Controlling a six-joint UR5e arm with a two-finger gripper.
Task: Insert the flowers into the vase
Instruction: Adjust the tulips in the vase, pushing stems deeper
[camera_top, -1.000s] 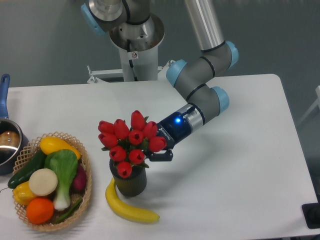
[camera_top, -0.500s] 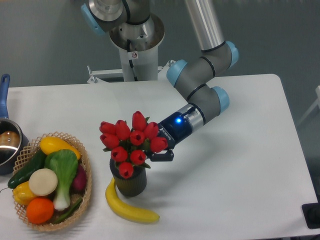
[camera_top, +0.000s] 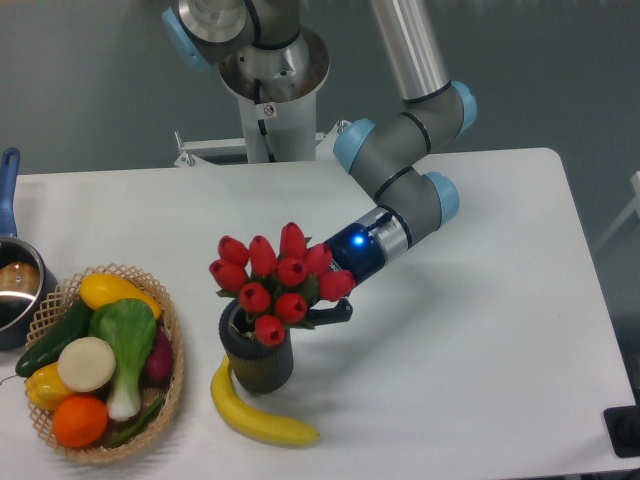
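Note:
The flowers, a bunch of red tulip buds with green leaves, hang over the right side of the vase's mouth, tilted to the right. The vase is a short dark ribbed cylinder standing on the white table; the left part of its mouth shows. My gripper reaches in from the right and is shut on the flowers just below the buds. Its fingers are mostly hidden behind the bunch; one dark finger shows. The stems are hidden, so I cannot tell whether they are inside the vase.
A banana lies right in front of the vase. A woven basket full of vegetables and fruit stands to its left. A blue-handled pot sits at the left edge. The robot base is at the back.
The flowers have shifted to the right and slightly up, uncovering the left part of the vase's mouth. The vase has not moved.

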